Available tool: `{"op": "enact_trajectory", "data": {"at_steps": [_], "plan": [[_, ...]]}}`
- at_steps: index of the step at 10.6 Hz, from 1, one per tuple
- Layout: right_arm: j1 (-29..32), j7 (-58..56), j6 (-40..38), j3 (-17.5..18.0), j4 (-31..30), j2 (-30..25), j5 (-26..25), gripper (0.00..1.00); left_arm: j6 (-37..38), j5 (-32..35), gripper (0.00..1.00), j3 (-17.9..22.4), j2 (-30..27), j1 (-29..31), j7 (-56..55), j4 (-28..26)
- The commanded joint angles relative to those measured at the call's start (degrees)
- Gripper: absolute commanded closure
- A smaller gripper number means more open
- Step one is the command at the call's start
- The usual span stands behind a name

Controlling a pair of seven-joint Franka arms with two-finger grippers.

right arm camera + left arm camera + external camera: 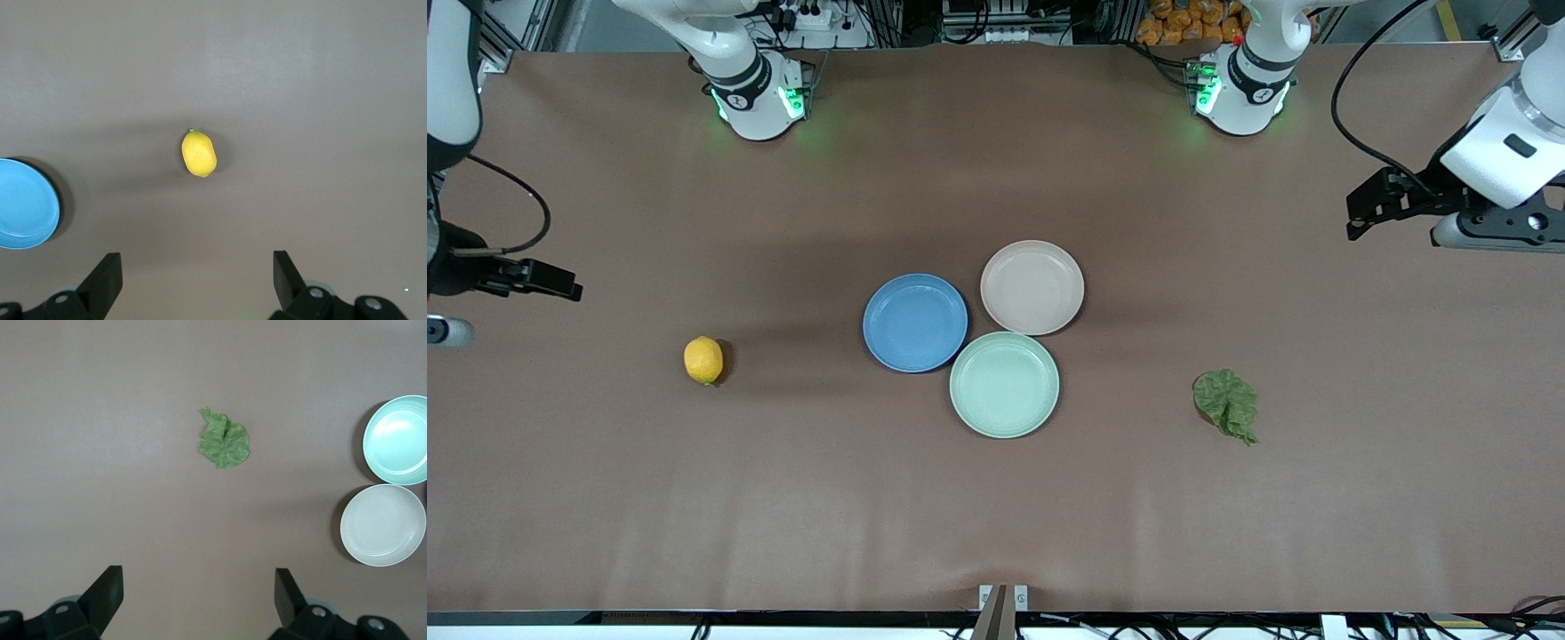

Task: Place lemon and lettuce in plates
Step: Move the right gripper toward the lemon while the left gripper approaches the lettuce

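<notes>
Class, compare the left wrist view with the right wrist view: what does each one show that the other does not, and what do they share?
Only the left wrist view shows the lettuce, the mint plate and the beige plate, with the open left gripper over bare table. Only the right wrist view shows the lemon and the blue plate, with the open right gripper over bare table. Both share the brown table and an empty plate at the edge; neither item is on a plate yet.

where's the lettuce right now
The lettuce lies flat on the table toward the left arm's end, beside the mint-green plate with bare table between them, untouched by either arm.
</notes>
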State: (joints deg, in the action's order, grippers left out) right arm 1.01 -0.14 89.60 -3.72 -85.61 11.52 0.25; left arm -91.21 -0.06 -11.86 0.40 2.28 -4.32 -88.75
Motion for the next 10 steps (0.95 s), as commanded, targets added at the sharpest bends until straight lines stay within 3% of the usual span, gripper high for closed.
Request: {"op": "enact_trajectory", "data": {"at_steps": [1, 10], "plan": [[0.2, 0.8, 0.8, 0.4, -0.8, 0.4, -0.1, 0.00, -1.5, -1.2, 0.00, -0.1, -1.3, 0.2, -1.0, -1.5], [0.5, 0.2, 1.4, 0.3, -0.4, 1.3, -0.1, 0.00, -1.8, -1.2, 0.00, -0.1, -1.0, 0.4, -0.8, -1.5]]}}
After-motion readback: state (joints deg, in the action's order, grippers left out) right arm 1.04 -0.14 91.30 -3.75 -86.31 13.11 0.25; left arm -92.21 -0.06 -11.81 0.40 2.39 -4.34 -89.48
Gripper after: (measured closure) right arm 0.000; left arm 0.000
